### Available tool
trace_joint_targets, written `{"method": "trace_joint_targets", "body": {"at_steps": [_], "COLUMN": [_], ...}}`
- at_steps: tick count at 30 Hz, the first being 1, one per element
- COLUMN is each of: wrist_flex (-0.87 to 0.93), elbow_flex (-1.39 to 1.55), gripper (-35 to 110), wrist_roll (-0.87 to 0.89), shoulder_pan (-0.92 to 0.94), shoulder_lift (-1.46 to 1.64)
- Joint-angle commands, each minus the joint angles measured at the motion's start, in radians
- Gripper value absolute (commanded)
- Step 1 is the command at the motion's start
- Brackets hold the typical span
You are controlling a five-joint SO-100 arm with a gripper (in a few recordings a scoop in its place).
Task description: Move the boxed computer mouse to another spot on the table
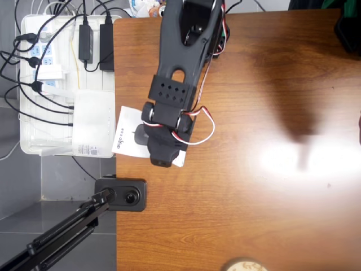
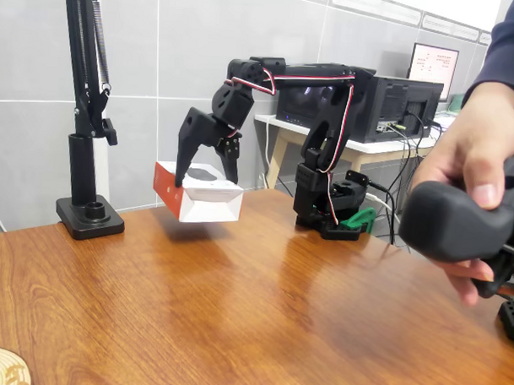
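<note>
One black gripper (image 2: 205, 170) pinches the boxed computer mouse (image 2: 199, 193) by its top, holding it lifted clear of the table (image 2: 236, 310) near the far edge, probably for carrying elsewhere.

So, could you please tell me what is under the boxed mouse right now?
In the fixed view, the boxed mouse hangs in the hand with bare table and its shadow beneath. In the overhead view, the arm covers much of the box.
</note>
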Motion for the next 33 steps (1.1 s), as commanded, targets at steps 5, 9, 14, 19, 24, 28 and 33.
{"method": "trace_joint_targets", "body": {"at_steps": [5,9,14,19,24,28,33], "wrist_flex": [0.0,0.031,-0.008,-0.129,-0.4,-0.454,-0.489], "elbow_flex": [-0.015,-0.028,-0.02,-0.031,-0.084,-0.133,-0.161], "gripper": [75,78,81,84,90,100,92], "wrist_roll": [-0.026,-0.046,-0.048,-0.048,-0.046,-0.009,0.021], "shoulder_pan": [-0.003,-0.006,-0.006,-0.011,-0.008,-0.014,0.008], "shoulder_lift": [0.043,0.035,0.031,0.038,0.043,0.071,0.156]}}
